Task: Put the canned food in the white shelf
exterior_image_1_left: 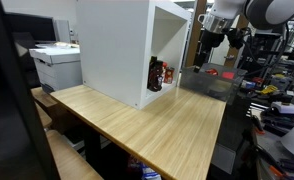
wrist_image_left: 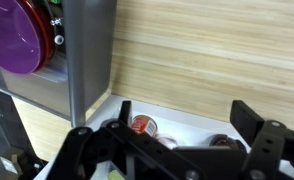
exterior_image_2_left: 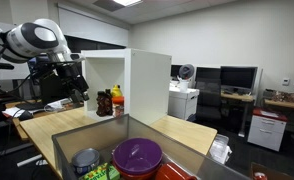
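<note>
Open, empty claw (exterior_image_2_left: 79,88) hanging at the open face of the white shelf (exterior_image_2_left: 147,75), which stands on a wooden table (exterior_image_1_left: 157,125).

The claw's two black fingers (wrist_image_left: 249,118) are spread wide with nothing between them. In an exterior view the claw hangs from the arm just left of the shelf's open face. In the wrist view a round red-topped can (wrist_image_left: 142,124) sits on a white surface, seen through the gap between the fingers and not touched. On the shelf's floor, near its open edge, a red can (exterior_image_2_left: 117,100) stands upright beside a dark bottle (exterior_image_2_left: 104,102). Nearer the camera, a grey bin (exterior_image_2_left: 92,135) holds a purple dish (exterior_image_2_left: 137,155) and a silver can (exterior_image_2_left: 85,160). A white lidded box (exterior_image_2_left: 183,100) stands far behind the shelf, to its right.
</note>
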Controlling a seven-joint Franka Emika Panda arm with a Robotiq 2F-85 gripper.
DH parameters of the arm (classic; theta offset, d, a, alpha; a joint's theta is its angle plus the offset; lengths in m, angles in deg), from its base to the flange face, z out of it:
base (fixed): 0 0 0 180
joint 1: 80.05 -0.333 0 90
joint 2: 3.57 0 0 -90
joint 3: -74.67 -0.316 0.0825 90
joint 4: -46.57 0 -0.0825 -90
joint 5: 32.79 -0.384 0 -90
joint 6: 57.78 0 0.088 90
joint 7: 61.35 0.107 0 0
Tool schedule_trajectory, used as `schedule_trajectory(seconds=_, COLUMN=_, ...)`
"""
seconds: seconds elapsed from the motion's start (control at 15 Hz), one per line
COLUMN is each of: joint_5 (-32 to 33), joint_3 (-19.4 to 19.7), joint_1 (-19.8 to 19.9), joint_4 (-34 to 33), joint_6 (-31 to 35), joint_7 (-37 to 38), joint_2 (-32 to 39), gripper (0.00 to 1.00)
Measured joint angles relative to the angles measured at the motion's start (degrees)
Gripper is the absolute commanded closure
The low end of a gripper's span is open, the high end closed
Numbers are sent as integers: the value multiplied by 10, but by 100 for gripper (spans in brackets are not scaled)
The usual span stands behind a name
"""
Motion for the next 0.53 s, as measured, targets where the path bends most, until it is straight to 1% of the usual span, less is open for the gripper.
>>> schedule_trajectory(seconds=0.2, joint_5=1, joint_3=-8, joint_1=11, joint_4=-1, joint_6=3, joint_7=8, joint_2=-17, gripper=0)
schedule_trajectory(seconds=0.53, joint_5=1, joint_3=-10, joint_1=12, joint_4=-1, joint_6=3, joint_7=9, joint_2=-22, gripper=0)
